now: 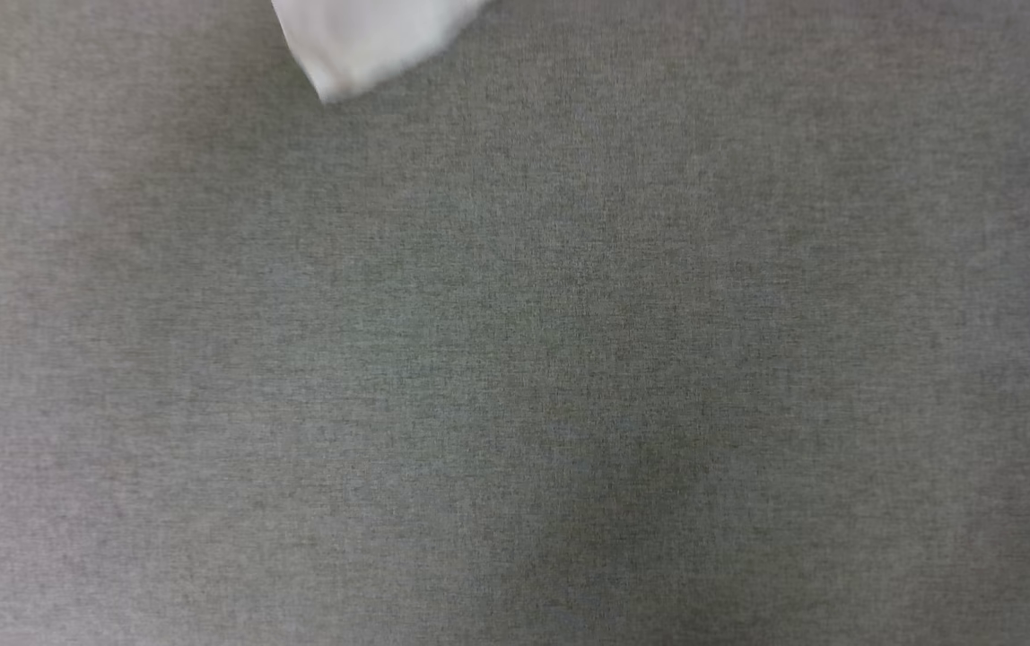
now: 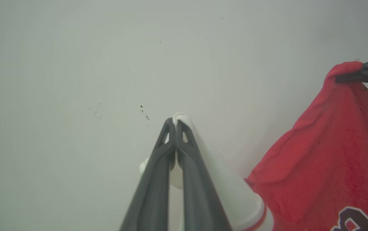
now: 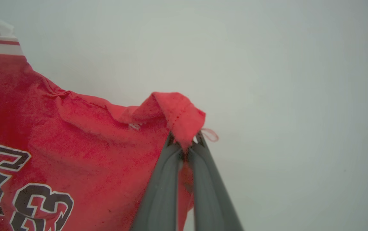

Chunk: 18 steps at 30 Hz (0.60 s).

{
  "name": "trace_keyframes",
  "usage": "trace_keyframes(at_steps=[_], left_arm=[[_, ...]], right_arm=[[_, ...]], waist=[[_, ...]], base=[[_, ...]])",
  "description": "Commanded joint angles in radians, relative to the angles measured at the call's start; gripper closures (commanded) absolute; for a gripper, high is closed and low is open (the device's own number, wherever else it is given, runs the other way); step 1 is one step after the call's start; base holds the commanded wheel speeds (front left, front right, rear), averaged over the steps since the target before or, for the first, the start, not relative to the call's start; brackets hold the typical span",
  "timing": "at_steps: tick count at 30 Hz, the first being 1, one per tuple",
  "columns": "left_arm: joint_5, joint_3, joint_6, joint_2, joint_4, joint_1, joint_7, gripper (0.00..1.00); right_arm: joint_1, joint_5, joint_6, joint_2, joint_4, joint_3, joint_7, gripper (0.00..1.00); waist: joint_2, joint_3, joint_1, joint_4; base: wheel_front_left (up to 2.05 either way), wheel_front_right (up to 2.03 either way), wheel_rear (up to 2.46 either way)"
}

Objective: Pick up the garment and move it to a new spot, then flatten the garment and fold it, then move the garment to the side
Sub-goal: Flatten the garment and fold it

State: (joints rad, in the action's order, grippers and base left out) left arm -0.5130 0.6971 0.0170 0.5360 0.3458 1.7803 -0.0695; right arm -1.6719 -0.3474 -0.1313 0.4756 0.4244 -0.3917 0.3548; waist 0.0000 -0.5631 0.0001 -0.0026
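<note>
Left gripper (image 2: 175, 122), centre of the left wrist view: fingers pressed fully together on a fold of the white sleeve (image 2: 235, 195). Right gripper (image 3: 185, 142), centre of the right wrist view: likewise clamped tight, pinching a stitched red hem corner (image 3: 179, 112). The garment (image 3: 75, 138) hangs slack between the two holds. Its red body occupies the lower left of the right wrist view, with dark printed numerals (image 3: 43, 205) at the bottom. In the head view a white sleeve tip (image 1: 371, 40) shows at the top edge, above the grey cloth surface (image 1: 515, 359). The fabric appears thin, light and limp: it sags and creases under its own weight, so it likely needs two well-separated grips at seams or hems, where doubled layers should slip less. Both present holds are small pinches near edges and could pull free under tension. No obstacle is apparent near either hold; a plain pale background (image 2: 75, 64) with a few dark specks (image 2: 144, 110) lies behind the grippers.
</note>
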Motion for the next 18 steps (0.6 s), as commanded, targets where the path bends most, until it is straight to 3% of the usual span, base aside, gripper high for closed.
trace_keyframes(at_steps=[1,9,18], left_arm=[[0.010,-0.009,0.015,-0.014,0.043,0.066,-0.013,1.00],[0.015,-0.012,0.060,-0.059,0.232,0.210,-0.086,1.00],[-0.028,0.049,0.099,-0.085,0.383,0.054,-0.153,1.00]], right_arm=[[-0.068,0.016,0.001,-0.013,0.041,-0.015,-0.017,1.00],[-0.219,0.022,0.001,-0.046,0.200,-0.068,-0.099,1.00],[-0.084,-0.066,0.001,-0.067,0.334,-0.191,-0.167,1.00]], waist=[[0.0000,-0.033,-0.0001,-0.004],[0.0000,-0.071,-0.0001,0.009],[0.0000,-0.048,-0.0001,0.014]], base=[[0.00,0.00,0.00],[0.00,0.00,0.00],[0.00,0.00,0.00]])
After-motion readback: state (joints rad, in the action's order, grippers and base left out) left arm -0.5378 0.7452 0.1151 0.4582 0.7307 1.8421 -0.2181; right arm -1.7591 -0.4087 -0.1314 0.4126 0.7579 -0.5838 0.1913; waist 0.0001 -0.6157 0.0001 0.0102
